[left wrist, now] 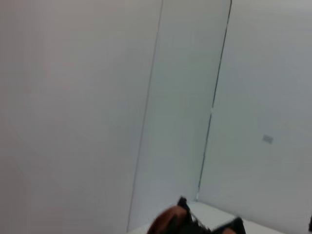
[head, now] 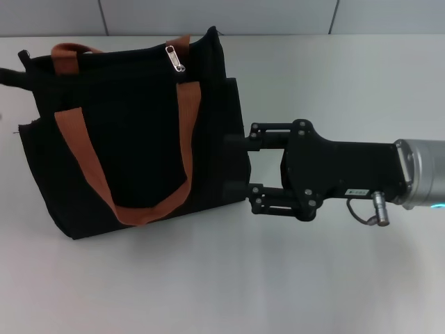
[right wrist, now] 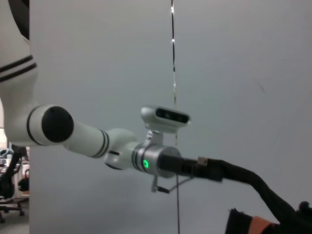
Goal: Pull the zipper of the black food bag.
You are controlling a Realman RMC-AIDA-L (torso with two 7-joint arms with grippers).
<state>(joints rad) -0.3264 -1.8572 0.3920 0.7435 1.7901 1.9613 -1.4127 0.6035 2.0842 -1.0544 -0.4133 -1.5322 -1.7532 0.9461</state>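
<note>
**Right jaws spread at the bag's side; left gripper at its far corner**

Your right gripper [head: 235, 163] has its jaws open, fingertips against the right side edge of the black food bag [head: 132, 139], one finger high, one low. The bag stands upright on the white table [head: 222, 292], with bare tabletop in front and to the right. The zipper [head: 174, 58] sits near the top edge, between the orange handles [head: 83, 146], well apart from those fingers. Your left gripper [head: 12, 75] touches the bag's upper left corner; you cannot tell its jaw state.

White tabletop [head: 208, 292], pale panelled wall [head: 222, 15], dark seams
</note>
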